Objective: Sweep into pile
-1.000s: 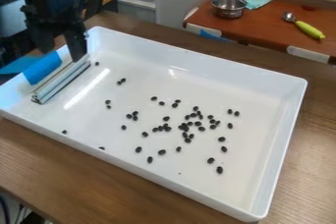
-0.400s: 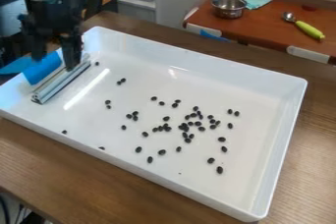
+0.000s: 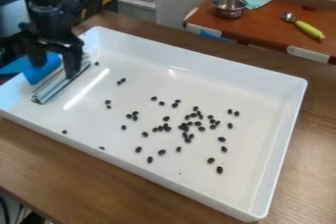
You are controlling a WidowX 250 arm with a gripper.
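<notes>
about fifty dark beans (image 3: 220,170), by my count, since the cluster right of the middle hides a few, lie loose in one white tray (image 3: 286,142). what has just changed is me: my one gripper (image 3: 54,70) has come down at the tray's left end, to the upper part of the one metal bar (image 3: 47,92), while bar and beans have kept their places. i take that as lining up to grasp the bar as a sweeper; the sweeping itself is still to do. my fingers are spread, nothing gripped, though the dark shapes there make it hard to say whether one touches the bar. one blue piece (image 3: 42,73) sits beside it. beyond are one metal pot (image 3: 229,8) and one green-handled spoon (image 3: 309,30).
</notes>
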